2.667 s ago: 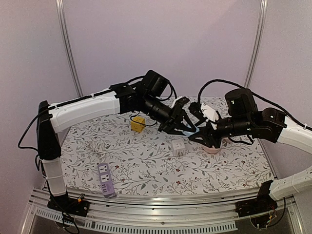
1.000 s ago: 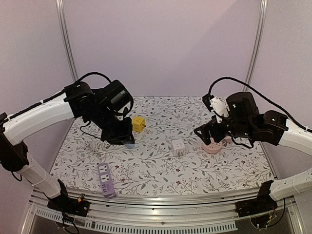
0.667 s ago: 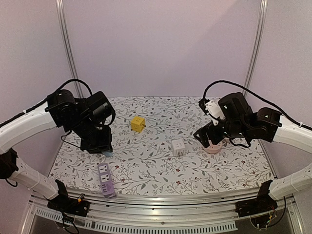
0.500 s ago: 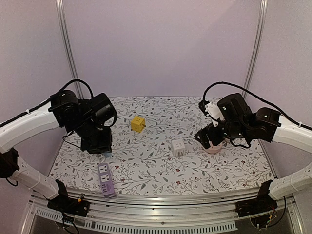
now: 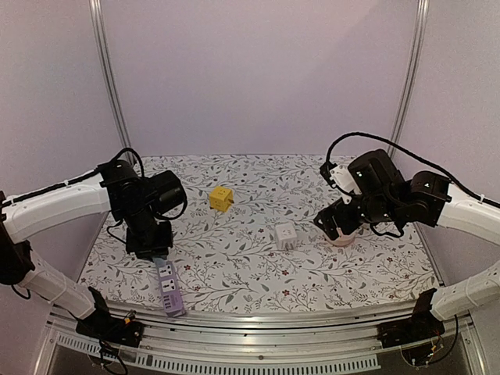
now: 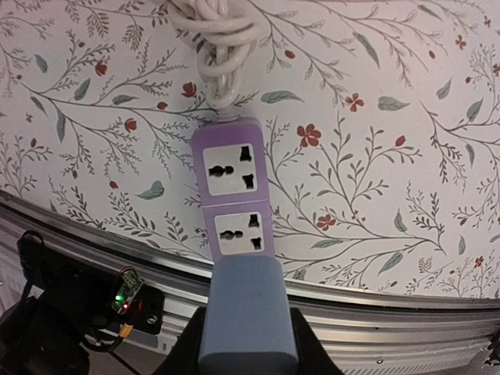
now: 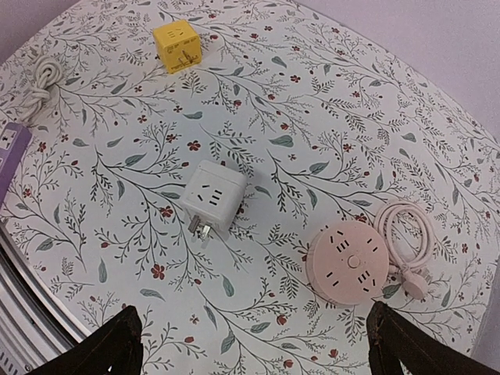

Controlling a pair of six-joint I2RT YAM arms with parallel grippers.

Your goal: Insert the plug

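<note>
Plug, blue-grey plastic block (image 6: 248, 305), clenched in left claw (image 6: 248, 348); lilac plastic power strip (image 6: 205, 205) just ahead on floral tabletop (image 6: 375, 94); advisable: square prongs over nearest socket (image 6: 244, 232), press straight.

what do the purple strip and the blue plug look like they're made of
Purple power strip: probably moulded plastic, smooth and matte; even colour, rounded edges, crisp socket holes.
Blue plug: likely plastic too, satin finish with a soft sheen on its rounded corners.
</note>
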